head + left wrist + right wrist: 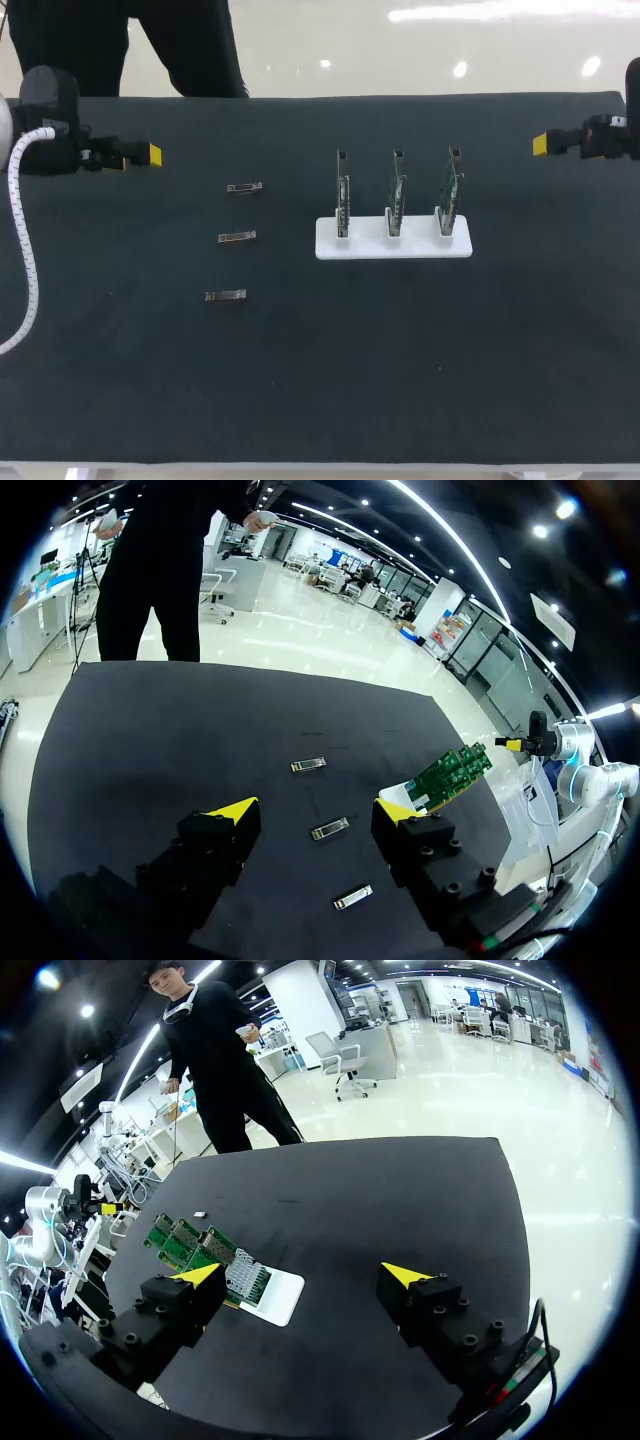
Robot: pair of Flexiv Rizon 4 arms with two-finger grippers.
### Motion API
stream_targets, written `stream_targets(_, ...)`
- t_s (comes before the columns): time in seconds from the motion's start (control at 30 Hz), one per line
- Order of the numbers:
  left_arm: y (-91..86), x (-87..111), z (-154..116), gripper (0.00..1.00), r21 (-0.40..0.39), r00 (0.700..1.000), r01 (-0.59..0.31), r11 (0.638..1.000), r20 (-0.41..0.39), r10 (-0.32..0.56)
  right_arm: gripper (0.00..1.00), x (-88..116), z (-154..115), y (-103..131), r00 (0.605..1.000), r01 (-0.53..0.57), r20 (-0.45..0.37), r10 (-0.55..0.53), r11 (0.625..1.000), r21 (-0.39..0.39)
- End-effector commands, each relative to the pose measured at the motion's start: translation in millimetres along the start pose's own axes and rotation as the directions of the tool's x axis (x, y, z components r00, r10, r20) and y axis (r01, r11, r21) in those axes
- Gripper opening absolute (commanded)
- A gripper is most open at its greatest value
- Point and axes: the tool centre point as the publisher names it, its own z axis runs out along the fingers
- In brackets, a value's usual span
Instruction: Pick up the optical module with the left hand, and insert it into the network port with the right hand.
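Three small metal optical modules lie in a column on the black table: a far one point(244, 187), a middle one point(236, 237) and a near one point(225, 296). To their right a white holder point(393, 246) carries three upright green network cards point(396, 193). My left gripper point(150, 154) hangs open at the far left, well above and left of the modules. In the left wrist view the middle module point(329, 829) lies between and ahead of the open yellow-tipped fingers point(236, 807). My right gripper point(540, 145) is open at the far right; its wrist view shows the cards point(190, 1243) beside one finger.
The black table point(450, 350) stretches wide around the holder and modules. A white cable point(22, 240) runs along my left arm at the left edge. A person stands beyond the table's far edge, not reaching over it.
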Motion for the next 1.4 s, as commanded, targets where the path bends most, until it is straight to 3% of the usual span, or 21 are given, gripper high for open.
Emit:
stream_targets(0.03,-1.1,-0.9,0,1.0,-0.006,1.0,0.001,1.0,-0.004,-0.001,1.0,0,-1,1,1.0,-0.001,0.0,0.001,1.0,0.006)
stream_targets(0.73,-1.1,-0.9,0,1.0,-0.006,1.0,0.001,1.0,-0.004,-0.001,1.0,0,-1,1,1.0,-0.001,0.0,0.001,1.0,0.006)
stream_targets(0.87,0.6,8.9,-7,1.0,0.067,0.992,-0.122,0.99,-0.031,0.124,1.0,0,-1,1,1.0,-0.001,0.0,0.001,1.0,0.006)
stream_targets(1.07,0.6,19.3,-10,1.0,0.166,0.933,-0.338,0.926,-0.068,0.353,1.0,0,-1,1,1.0,-0.001,0.0,0.001,1.0,0.006)
stream_targets(1.13,0.5,21.9,-10,1.0,0.197,0.899,-0.406,0.893,-0.093,0.429,1.0,0,-1,1,1.0,-0.001,0.0,0.001,1.0,0.006)
stream_targets(1.3,1.8,28.8,-6,1.0,0.247,0.768,-0.581,0.775,-0.15,0.623,1.0,0,-1,1,1.0,-0.001,0.0,0.001,1.0,0.006)
stream_targets(1.4,2.1,34.8,1,1.0,0.236,0.678,-0.677,0.697,-0.167,0.716,1.0,0,-1,1,1.0,-0.001,0.0,0.001,1.0,0.006)
